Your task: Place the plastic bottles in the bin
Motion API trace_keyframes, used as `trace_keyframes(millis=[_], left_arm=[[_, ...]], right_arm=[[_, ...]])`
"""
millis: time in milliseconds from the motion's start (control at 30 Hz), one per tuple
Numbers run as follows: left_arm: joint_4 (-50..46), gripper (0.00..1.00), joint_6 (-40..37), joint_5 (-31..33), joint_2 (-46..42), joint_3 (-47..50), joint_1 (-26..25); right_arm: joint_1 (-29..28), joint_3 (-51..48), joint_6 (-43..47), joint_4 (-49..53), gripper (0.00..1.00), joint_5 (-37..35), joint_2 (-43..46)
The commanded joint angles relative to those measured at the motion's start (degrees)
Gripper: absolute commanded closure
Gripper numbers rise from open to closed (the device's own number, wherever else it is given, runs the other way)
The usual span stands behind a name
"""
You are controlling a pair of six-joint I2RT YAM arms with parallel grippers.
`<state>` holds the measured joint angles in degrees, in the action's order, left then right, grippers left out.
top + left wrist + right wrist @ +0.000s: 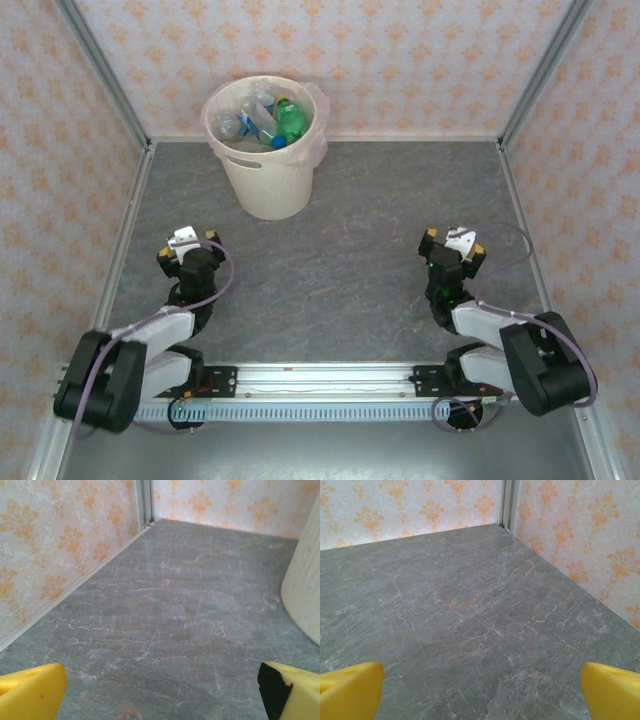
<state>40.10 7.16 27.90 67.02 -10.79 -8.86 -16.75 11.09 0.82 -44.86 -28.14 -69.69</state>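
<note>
The cream-beige bin stands at the back left of the table, a pinkish liner over its rim. Inside it lie the plastic bottles: a green one and clear ones with blue labels. Its side shows at the right edge of the left wrist view. My left gripper hovers near the front left, open, with only bare table between its yellow fingertips. My right gripper sits at the front right, open too, yellow fingertips wide apart over bare table.
The grey marble-pattern tabletop is walled by orange-patterned panels on three sides, with metal corner posts. A rail carrying the arm bases runs along the near edge.
</note>
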Motion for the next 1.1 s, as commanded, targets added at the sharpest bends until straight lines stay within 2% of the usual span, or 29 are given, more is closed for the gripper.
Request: trace_keyframes(millis=[0, 167, 267, 367, 533, 633, 700, 767, 933, 1067], left_arm=[[18.06, 0.0, -4.46, -0.46, 6.25, -1.14, 0.87], [26.05, 0.0, -5.54, -5.56, 13.3, -2.84, 2.95], [32.65, 0.0, -4.64, -9.82, 18.91, -2.18, 5.43], [36.4, 0.0, -3.99, -14.1, 20.45, -0.68, 7.47], [37.09, 0.0, -5.43, -22.14, 20.66, -0.46, 8.6], [38.08, 0.0, -4.95, -21.53, 20.45, 0.28, 8.86], [38.03, 0.0, -4.2, -21.05, 20.01, 0.67, 9.01], [38.14, 0.0, -3.68, -20.79, 20.11, 0.61, 9.39], [37.98, 0.0, -3.06, -18.51, 20.59, 0.07, 9.4], [38.22, 0.0, -3.45, -16.88, 20.82, 0.01, 8.74]], right_arm=[[0.75, 0.83, 3.97, -10.99, 0.0, 3.85, -3.57], [1.26, 1.46, 7.63, -18.39, 0.0, 8.82, -8.43], [2.45, 3.42, 8.58, -17.46, 0.0, 13.84, -10.43], [3.86, 3.95, 8.68, -16.36, 0.0, 17.26, -10.53], [9.59, 1.96, 6.26, -18.34, 0.0, 26.41, -8.97], [11.68, 0.89, 5.23, -25.18, 0.0, 27.98, -13.29], [12.91, 1.29, 4.27, -25.18, 0.0, 29.25, -14.78], [13.25, -0.67, 3.64, -31.67, 0.0, 28.6, -17.57], [13.56, 2.09, 1.83, -25.88, 0.0, 25.74, -17.41], [13.54, 1.75, 1.98, -26.62, 0.0, 25.68, -17.56]])
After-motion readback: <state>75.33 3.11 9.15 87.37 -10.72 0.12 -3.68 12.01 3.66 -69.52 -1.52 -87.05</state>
